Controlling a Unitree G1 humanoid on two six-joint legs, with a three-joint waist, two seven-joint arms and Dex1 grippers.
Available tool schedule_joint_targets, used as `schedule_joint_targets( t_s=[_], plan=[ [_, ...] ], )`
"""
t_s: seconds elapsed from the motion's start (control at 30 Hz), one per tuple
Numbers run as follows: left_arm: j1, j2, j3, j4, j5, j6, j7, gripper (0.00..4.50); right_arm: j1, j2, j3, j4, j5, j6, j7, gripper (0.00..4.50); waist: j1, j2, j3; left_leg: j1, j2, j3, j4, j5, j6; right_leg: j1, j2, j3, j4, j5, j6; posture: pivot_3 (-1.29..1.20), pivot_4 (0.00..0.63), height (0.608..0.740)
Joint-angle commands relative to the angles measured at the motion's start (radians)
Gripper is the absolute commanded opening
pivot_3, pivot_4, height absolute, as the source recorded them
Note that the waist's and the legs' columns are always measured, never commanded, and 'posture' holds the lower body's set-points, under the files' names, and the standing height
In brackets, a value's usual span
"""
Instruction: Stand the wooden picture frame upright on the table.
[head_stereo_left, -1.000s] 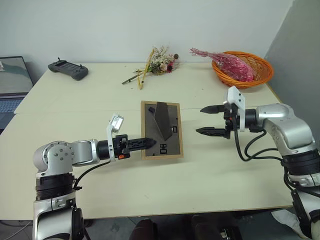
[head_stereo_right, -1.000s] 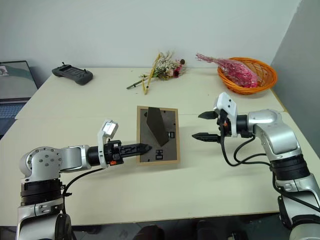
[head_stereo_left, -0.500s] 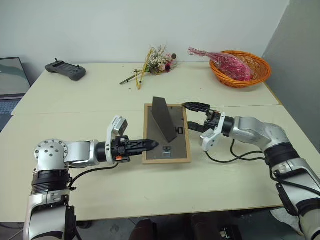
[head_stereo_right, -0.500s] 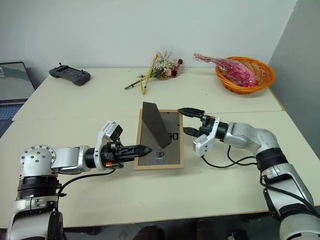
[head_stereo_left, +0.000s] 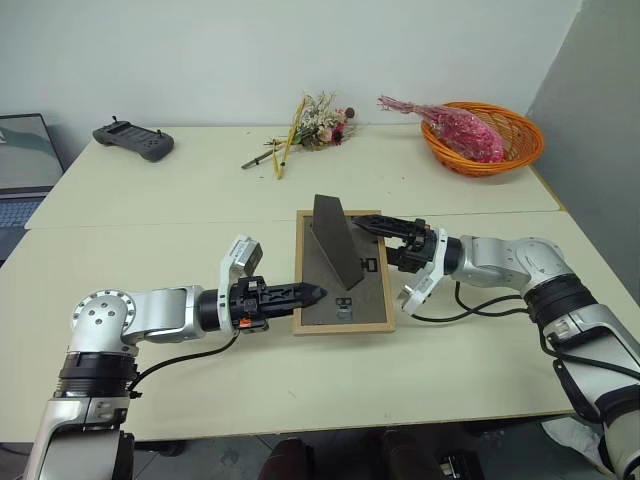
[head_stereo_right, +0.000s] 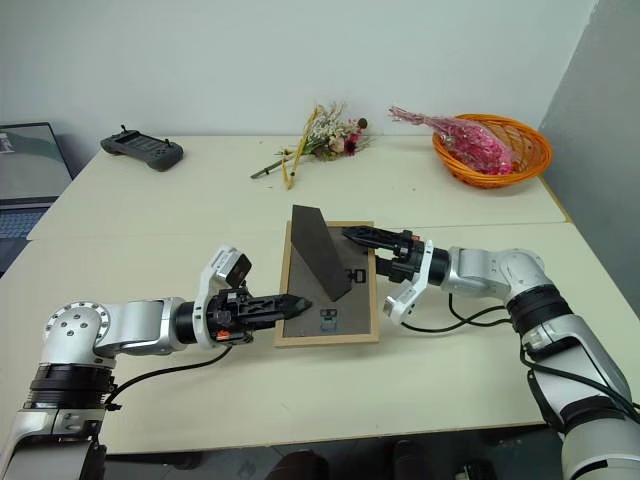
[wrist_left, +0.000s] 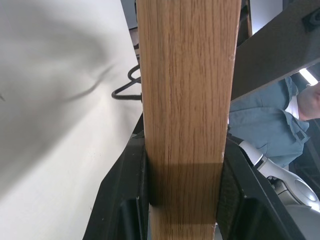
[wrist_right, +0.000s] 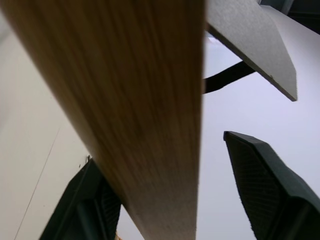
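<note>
**Both claws at the frame, ready to tip it up**

I have the wooden picture frame (head_stereo_left: 343, 274) held face down above the middle of the table (head_stereo_left: 180, 215), with its dark stand (head_stereo_left: 336, 251) poking up from the back. My left gripper (head_stereo_left: 308, 294) is shut tight on the frame's left wood edge; in the left wrist view the wood sits snug between the two black fingers (wrist_left: 125, 200). My right gripper (head_stereo_left: 388, 236) is at the frame's right edge, near the far corner. Its fingers are on either side of the wood, but one finger (wrist_right: 265, 185) stands away from it, so that claw is part open and not gripping yet.

I think I am at the grab step. Next I need to close the right claw on the edge, then turn the frame so it rests on its bottom edge and the stand. I should go slowly so it does not slip.

The table is pale cream with a seam across it. At the back lie a bunch of dried flowers (head_stereo_left: 318, 124), an orange basket (head_stereo_left: 520, 139) with pink flowers (head_stereo_left: 455, 126), and a dark handheld controller (head_stereo_left: 133, 140). A laptop (head_stereo_left: 20, 165) sits off to the left. The wall is plain white.
</note>
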Motion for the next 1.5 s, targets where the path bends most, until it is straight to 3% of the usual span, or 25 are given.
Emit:
schedule_joint_targets(
  t_s=[0.03, 0.13, 0.2, 0.23, 0.4, 0.5, 0.57, 0.7, 0.8, 0.9, 1.0, 1.07, 1.3, 1.5],
  plan=[
    [0.000, 0.020, -0.004, -0.031, -0.022, -0.028, -0.013, 1.26, -0.035, -0.008, -0.005, -0.016, 0.022, -0.003, -0.031, 1.88, 0.000, 0.000, 0.000, 0.000, 0.000, 0.000, 0.000, 0.000, 0.000, 0.000, 0.000, 0.000, 0.000, 0.000, 0.000, 0.00, 0.150, 0.740],
    [0.004, 0.028, -0.014, -0.036, -0.022, -0.036, -0.012, 1.26, -0.038, -0.013, -0.009, -0.020, 0.030, -0.010, -0.028, 1.41, 0.000, 0.000, 0.000, 0.000, 0.000, 0.000, 0.000, 0.000, 0.000, 0.000, 0.000, 0.000, 0.000, 0.000, 0.000, 0.00, 0.150, 0.740],
    [0.004, 0.034, -0.018, -0.043, -0.022, -0.046, -0.008, 1.26, -0.036, -0.017, -0.010, -0.024, 0.033, -0.012, -0.030, 1.41, 0.000, 0.000, 0.000, 0.000, 0.000, 0.000, 0.000, 0.000, 0.000, 0.000, 0.000, 0.000, 0.000, 0.000, 0.000, 0.00, 0.150, 0.740],
    [0.005, 0.039, -0.018, -0.054, -0.017, -0.059, 0.004, 1.97, -0.035, -0.019, -0.009, -0.023, 0.037, -0.017, -0.027, 1.41, 0.000, 0.000, 0.000, 0.000, 0.000, 0.000, 0.000, 0.000, 0.000, 0.000, 0.000, 0.000, 0.000, 0.000, 0.000, 0.00, 0.150, 0.740],
    [-0.065, 0.062, 0.050, 0.007, 0.088, -0.140, 0.006, 2.89, -0.035, -0.041, -0.017, -0.005, 0.080, -0.046, 0.000, 1.32, 0.001, 0.000, 0.000, 0.000, 0.000, -0.001, 0.000, 0.000, 0.000, 0.001, 0.000, -0.001, 0.000, 0.000, 0.000, 0.00, 0.150, 0.740],
    [-0.082, 0.095, 0.080, 0.006, 0.222, -0.167, -0.044, 3.51, -0.039, -0.040, -0.017, 0.072, 0.198, -0.072, 0.097, 1.32, -0.002, 0.000, 0.000, 0.000, 0.000, 0.000, 0.000, 0.000, 0.000, 0.001, 0.000, -0.001, -0.001, 0.000, 0.000, 0.00, 0.150, 0.740],
    [-0.068, 0.130, 0.090, -0.056, 0.360, -0.219, -0.088, 3.96, -0.041, -0.018, -0.005, 0.151, 0.384, -0.070, 0.250, 1.32, -0.004, 0.000, 0.000, 0.001, 0.000, 0.000, 0.000, 0.000, 0.000, 0.002, 0.000, 0.000, -0.001, 0.000, 0.000, 0.00, 0.150, 0.740],
    [0.035, 0.159, 0.165, -0.302, 0.542, -0.340, -0.071, 4.50, 0.034, 0.086, 0.004, 0.027, 1.092, 0.311, 0.907, 1.32, -0.012, 0.000, 0.000, 0.002, 0.002, 0.000, 0.000, 0.000, 0.001, 0.004, 0.001, -0.001, -0.003, 0.000, 0.000, 0.00, 0.150, 0.740],
    [0.127, 0.176, 0.136, -0.522, 0.758, -0.456, -0.071, 4.50, 0.066, 0.133, -0.053, -0.110, 1.382, 0.611, 1.187, 1.32, -0.012, 0.000, 0.000, 0.001, 0.004, -0.001, 0.000, -0.001, 0.001, 0.004, 0.001, -0.002, -0.003, 0.000, 0.000, 0.00, 0.150, 0.740],
    [0.202, 0.167, 0.082, -0.695, 0.997, -0.609, -0.067, 4.50, 0.050, 0.189, -0.118, -0.124, 1.549, 0.993, 1.323, 1.32, -0.003, 0.000, 0.001, 0.001, 0.003, -0.001, 0.000, -0.002, 0.004, 0.003, 0.000, -0.002, -0.003, 0.000, 0.000, 0.00, 0.150, 0.740],
    [0.261, 0.101, 0.082, -0.741, 1.113, -0.707, -0.054, 4.50, 0.009, 0.245, -0.168, -0.056, 1.591, 1.247, 1.360, 1.32, 0.010, 0.000, 0.001, 0.001, 0.003, -0.001, -0.001, -0.004, 0.006, 0.003, 0.000, -0.002, -0.002, 0.000, -0.001, 0.00, 0.150, 0.740],
    [0.296, 0.081, 0.068, -0.761, 1.161, -0.731, -0.062, 4.50, -0.014, 0.278, -0.193, 0.004, 1.578, 1.304, 1.371, 1.32, 0.016, 0.000, 0.000, 0.001, 0.002, -0.002, -0.001, -0.004, 0.007, 0.003, 0.000, -0.003, -0.002, 0.001, -0.001, 0.00, 0.150, 0.740],
    [0.383, 0.009, 0.045, -0.786, 1.237, -0.750, -0.087, 4.50, -0.065, 0.393, -0.248, 0.258, 1.469, 1.293, 1.393, 1.32, 0.026, 0.000, 0.001, -0.001, 0.002, 0.000, -0.001, -0.004, 0.007, 0.002, 0.000, -0.003, -0.002, 0.001, -0.001, 0.00, 0.150, 0.740],
    [0.402, -0.014, 0.039, -0.744, 1.301, -0.774, -0.136, 4.50, -0.062, 0.438, -0.291, 0.342, 1.409, 1.280, 1.400, 1.32, 0.025, 0.000, 0.001, 0.000, 0.002, 0.000, -0.001, -0.004, 0.008, 0.002, 0.000, -0.003, -0.002, 0.001, -0.001, 0.00, 0.150, 0.740]
  ],
)
